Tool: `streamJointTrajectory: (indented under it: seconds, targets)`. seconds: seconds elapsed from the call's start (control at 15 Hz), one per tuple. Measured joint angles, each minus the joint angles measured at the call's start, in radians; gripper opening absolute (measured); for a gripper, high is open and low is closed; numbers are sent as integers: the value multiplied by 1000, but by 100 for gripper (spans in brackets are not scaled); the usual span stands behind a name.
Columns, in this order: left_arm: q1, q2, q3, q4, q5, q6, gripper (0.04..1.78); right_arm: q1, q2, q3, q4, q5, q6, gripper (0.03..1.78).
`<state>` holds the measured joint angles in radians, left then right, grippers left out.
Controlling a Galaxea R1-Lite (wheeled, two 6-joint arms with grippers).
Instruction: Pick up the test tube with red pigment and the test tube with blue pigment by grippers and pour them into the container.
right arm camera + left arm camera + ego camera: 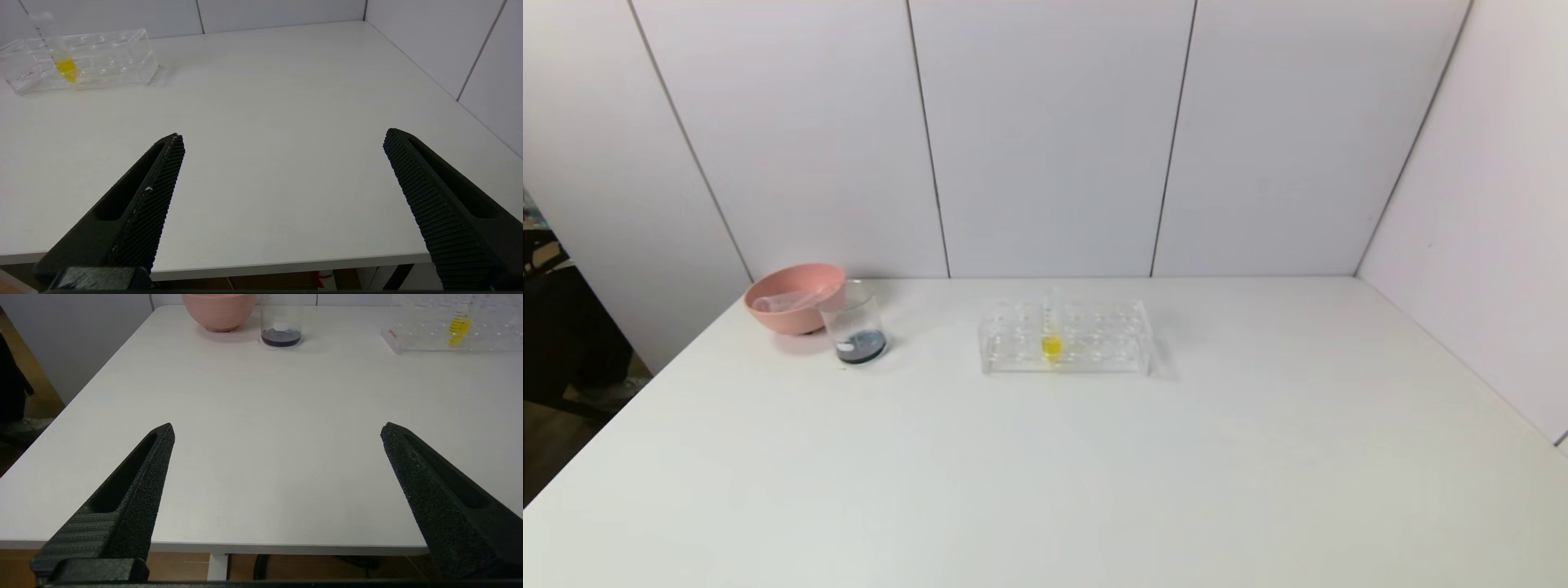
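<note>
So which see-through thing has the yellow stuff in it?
The tube standing upright in the rack holds the yellow liquid. The beaker beside the pink bowl is also clear, but holds dark liquid at its bottom.

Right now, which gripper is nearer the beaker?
Left. The left gripper hangs open over the table's near edge, with the beaker ahead of it by the pink bowl. The right gripper, also open, sees only the tube rack.

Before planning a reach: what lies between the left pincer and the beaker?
Only bare table between left pincer and beaker, in the left wrist view.
</note>
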<state>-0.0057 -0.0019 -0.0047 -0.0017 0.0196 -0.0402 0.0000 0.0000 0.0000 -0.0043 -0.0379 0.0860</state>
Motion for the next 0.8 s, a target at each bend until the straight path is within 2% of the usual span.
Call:
streamJointTrajectory:
  seconds: [0.2,0.8]
  targets:
    - [-1,0,4,-7,5,-43,176,0,0,0,0,0,0,177]
    - [-1,0,4,-8,11,-48,176,0,0,0,0,0,0,177]
